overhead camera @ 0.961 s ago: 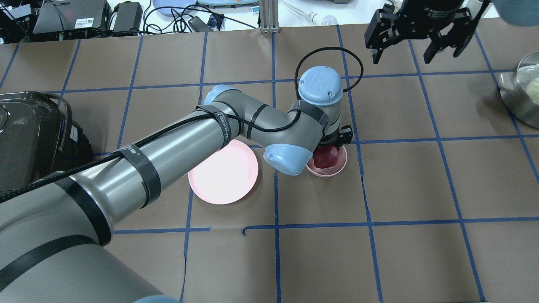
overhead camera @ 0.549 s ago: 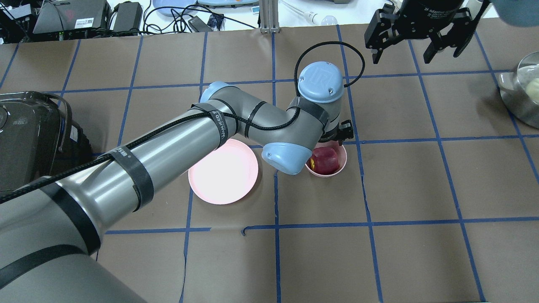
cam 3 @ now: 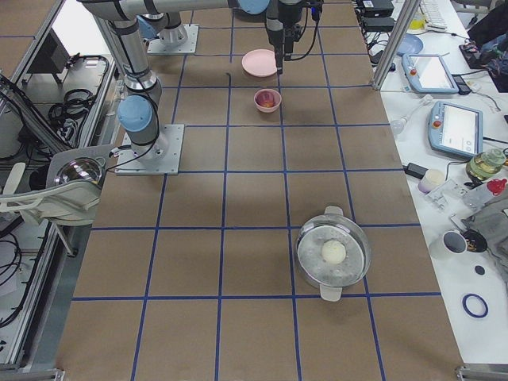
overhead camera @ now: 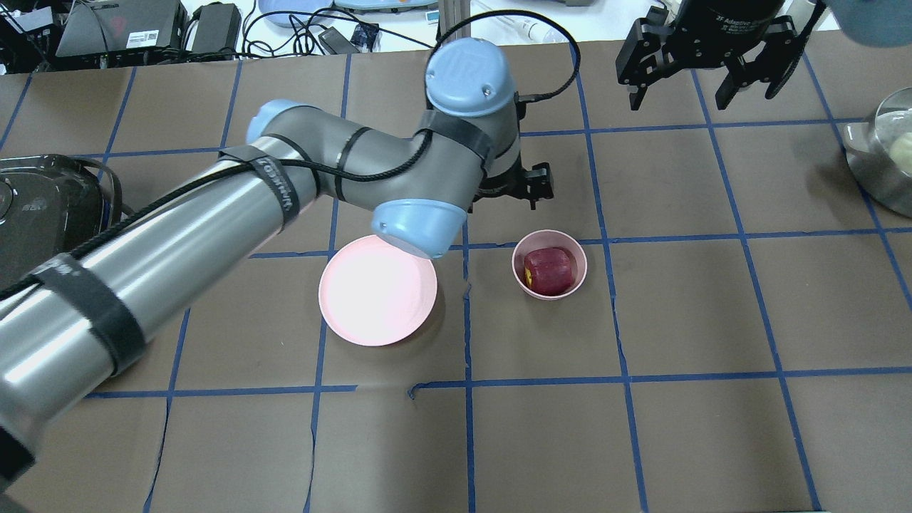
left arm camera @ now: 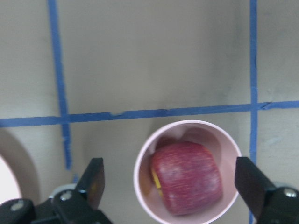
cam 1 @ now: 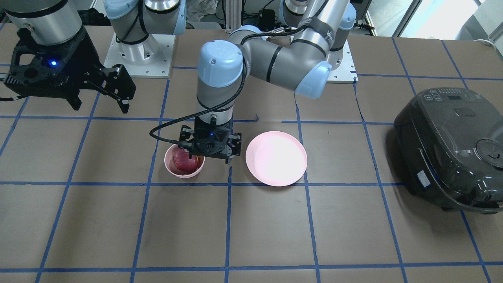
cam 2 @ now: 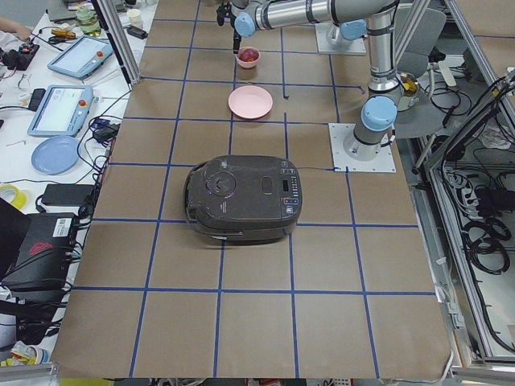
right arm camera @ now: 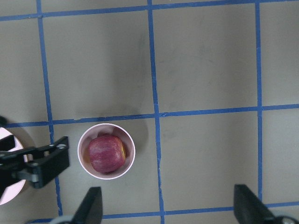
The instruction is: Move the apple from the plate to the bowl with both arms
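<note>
The dark red apple [overhead camera: 549,271] lies in the small pink bowl [overhead camera: 548,294] near the table's middle. The wide pink plate [overhead camera: 377,292] stands empty to the bowl's left in the overhead view. My left gripper [cam 1: 210,148] is open and empty, raised above the bowl. In the left wrist view its fingers [left arm camera: 95,177] stand either side of the apple [left arm camera: 186,176] and bowl [left arm camera: 140,161] below. My right gripper [overhead camera: 702,68] is open and empty, high over the far right. Its wrist view shows the apple [right arm camera: 106,154] in the bowl [right arm camera: 106,126].
A black rice cooker [overhead camera: 43,214] sits at the table's left end. A steel pot [overhead camera: 883,157] stands at the right end. Cables and devices [overhead camera: 214,28] lie beyond the far edge. The left arm [overhead camera: 285,192] reaches over the plate's far rim.
The left gripper let go of the apple in the bowl and rose up and away from it. The apple stays in the bowl. The right gripper has hardly moved.
</note>
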You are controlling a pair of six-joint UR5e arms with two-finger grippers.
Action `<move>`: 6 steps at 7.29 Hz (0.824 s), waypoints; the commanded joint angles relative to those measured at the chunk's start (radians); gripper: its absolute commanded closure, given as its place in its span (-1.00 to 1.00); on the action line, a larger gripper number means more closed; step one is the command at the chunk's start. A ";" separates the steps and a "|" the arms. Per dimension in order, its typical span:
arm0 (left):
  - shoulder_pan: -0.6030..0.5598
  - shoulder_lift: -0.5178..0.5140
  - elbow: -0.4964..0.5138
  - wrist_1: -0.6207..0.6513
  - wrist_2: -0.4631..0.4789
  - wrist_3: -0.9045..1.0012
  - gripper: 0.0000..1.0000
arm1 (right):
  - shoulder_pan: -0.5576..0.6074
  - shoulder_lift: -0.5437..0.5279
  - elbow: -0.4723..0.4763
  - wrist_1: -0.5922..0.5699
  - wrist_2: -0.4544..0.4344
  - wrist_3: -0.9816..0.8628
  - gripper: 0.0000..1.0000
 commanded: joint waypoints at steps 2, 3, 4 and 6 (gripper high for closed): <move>0.206 0.215 0.000 -0.291 0.001 0.179 -1.00 | 0.000 -0.001 0.003 -0.001 -0.001 -0.001 -1.00; 0.244 0.276 -0.001 -0.377 0.015 0.182 -1.00 | 0.000 -0.001 0.005 -0.001 -0.001 -0.001 -1.00; 0.263 0.318 0.000 -0.442 0.051 0.207 -1.00 | 0.000 -0.001 0.005 0.000 -0.001 -0.001 -1.00; 0.262 0.398 -0.003 -0.505 0.066 0.208 -1.00 | 0.000 -0.003 0.005 -0.001 -0.001 -0.001 -1.00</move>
